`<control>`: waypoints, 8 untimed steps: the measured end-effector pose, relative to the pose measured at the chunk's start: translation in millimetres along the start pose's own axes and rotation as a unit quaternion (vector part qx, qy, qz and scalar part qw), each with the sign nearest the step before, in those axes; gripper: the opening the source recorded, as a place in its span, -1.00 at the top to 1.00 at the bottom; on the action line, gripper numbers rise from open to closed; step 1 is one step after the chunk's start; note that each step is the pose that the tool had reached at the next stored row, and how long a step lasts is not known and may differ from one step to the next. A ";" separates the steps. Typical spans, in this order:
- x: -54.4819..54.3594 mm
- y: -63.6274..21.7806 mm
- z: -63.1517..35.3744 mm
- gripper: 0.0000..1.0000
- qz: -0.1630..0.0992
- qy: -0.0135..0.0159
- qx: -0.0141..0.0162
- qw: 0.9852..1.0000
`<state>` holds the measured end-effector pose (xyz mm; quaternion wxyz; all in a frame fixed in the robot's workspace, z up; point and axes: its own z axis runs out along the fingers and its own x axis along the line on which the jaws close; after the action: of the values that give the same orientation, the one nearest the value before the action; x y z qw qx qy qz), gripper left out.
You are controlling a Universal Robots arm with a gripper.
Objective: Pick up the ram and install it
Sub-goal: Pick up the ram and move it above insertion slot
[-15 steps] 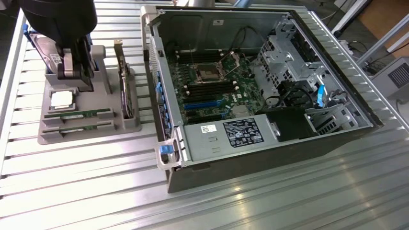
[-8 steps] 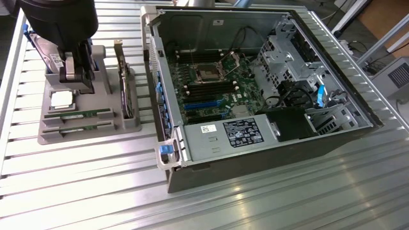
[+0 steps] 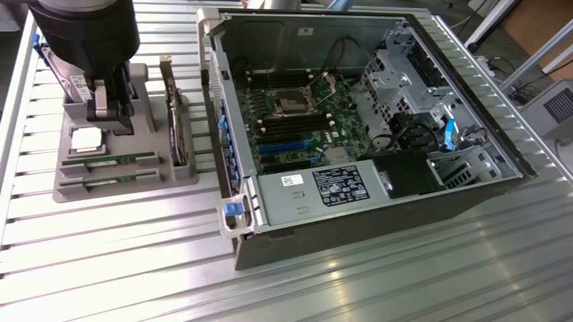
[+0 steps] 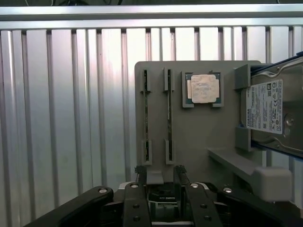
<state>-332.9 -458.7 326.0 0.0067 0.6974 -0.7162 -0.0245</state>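
Gripper (image 3: 112,113) hangs above the grey holder tray (image 3: 90,194) at the exterior view's left, on the ribbed metal table (image 3: 134,268). Its fingers stand apart with nothing between them. Both sticks of ram sit on edge in parallel slots along the tray's near side: the inner ram stick (image 3: 107,159) just beside the CPU (image 3: 87,139), the outer ram stick (image 3: 112,176) by the near edge. Neither is touched. The gripper is over the tray's far part, by the hard drive (image 3: 76,86), with the sticks nearer than it. The wrist view gives the alignment. The gripper (image 4: 159,172) looks down on the tray (image 4: 199,137), fingertips (image 4: 139,171) just off the ends of the slots. The inner ram stick (image 4: 169,118) and outer ram stick (image 4: 146,120) run away from it, one to each side of its midline; which is closer cannot be told. CPU (image 4: 204,88) and hard drive (image 4: 267,111) lie beyond the inner stick. The exterior view adds the upright expansion card (image 3: 177,127) at the tray's right edge. Right of that is the open computer case (image 3: 358,228) with its motherboard (image 3: 304,127) exposed, well apart from the gripper.
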 end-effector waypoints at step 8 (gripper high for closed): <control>0.2 -0.3 7.9 0.28 0.000 0.000 0.000 1.000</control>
<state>-332.9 -458.7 318.1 0.0068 0.6974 -0.7162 -0.0245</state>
